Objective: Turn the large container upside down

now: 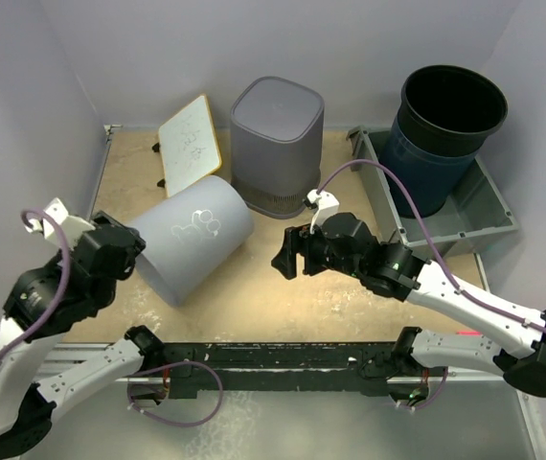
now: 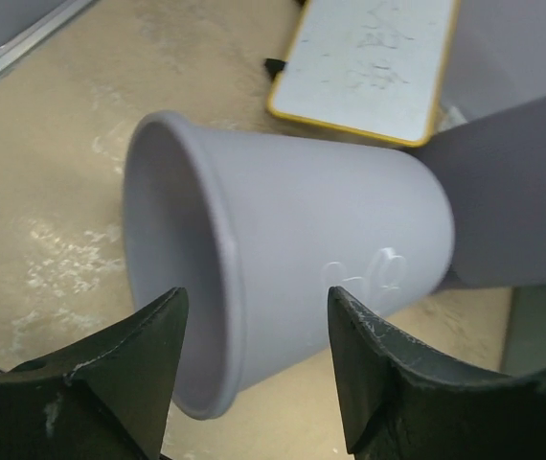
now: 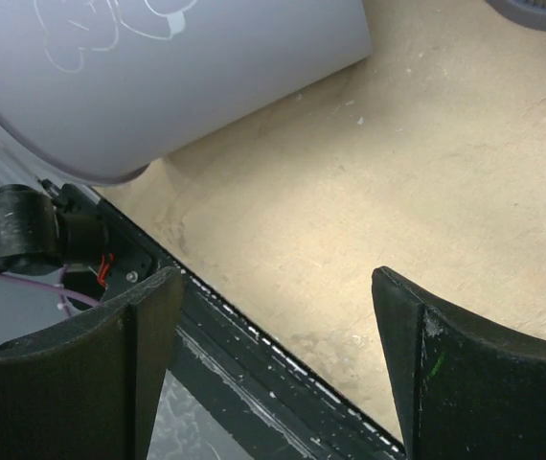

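The left gripper [image 2: 254, 299] stands with its fingers well apart, and the rim of the big pale grey tub [image 2: 340, 216] is still just beyond their tips. Neither finger presses on the wall, so nothing is held. One finger [image 2: 148, 369] points towards the tub's open mouth and the other [image 2: 388, 379] towards the outside of the wall.

The tub lies on its side on the tan table [image 1: 350, 307]. Its mouth faces the left arm and its closed end points away towards the back right. A thin white doodle shows on the upper side of the wall.

The right gripper [image 3: 275, 278] is also spread wide, with only bare table between its fingers. It points towards the tub from the right and is near it but apart from it.

Just beyond the tub's closed end stands a darker grey square bin [image 1: 275, 134]; whether the two touch I cannot tell. A small whiteboard with a yellow frame [image 1: 189, 144] leans beside that bin, at the back left. At the far right a black pot [image 1: 453, 101] sits nested in a blue one [image 1: 426, 168], inside a grey tray [image 1: 498, 206]
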Robot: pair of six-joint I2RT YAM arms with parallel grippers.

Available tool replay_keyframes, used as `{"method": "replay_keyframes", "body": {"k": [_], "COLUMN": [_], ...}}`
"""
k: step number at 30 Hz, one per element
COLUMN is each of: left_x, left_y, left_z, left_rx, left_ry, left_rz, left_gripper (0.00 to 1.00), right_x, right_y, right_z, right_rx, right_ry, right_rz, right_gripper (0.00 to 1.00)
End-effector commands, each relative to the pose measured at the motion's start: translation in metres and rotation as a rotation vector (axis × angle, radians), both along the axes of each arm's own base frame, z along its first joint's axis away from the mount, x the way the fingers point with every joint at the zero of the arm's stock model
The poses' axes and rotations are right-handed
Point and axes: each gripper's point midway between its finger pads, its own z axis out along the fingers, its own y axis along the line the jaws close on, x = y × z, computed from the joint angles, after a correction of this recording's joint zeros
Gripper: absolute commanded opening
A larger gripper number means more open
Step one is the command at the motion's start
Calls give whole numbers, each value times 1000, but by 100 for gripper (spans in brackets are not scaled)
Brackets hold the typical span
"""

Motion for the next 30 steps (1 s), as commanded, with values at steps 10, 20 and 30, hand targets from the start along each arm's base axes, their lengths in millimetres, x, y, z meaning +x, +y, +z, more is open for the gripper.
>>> {"method": "replay_keyframes", "body": {"k": [10, 20, 30], "left_x": [40, 41, 8], "left_y": [-48, -85, -118], "left_z": [-41, -47, -22], "left_rx": [-113, -207, -216], "left_ry": [-227, -229, -168], "left_rz": [-153, -305, -609], "left_gripper": [62, 24, 0], "right_x": [-9, -12, 4], "right_y": [-15, -11, -25], "right_z": [4, 0, 22], "right_rx": [18, 18, -51], "right_ry": [-26, -13, -96], "right_rz": [7, 31, -21], "right_gripper": [83, 82, 82]}}
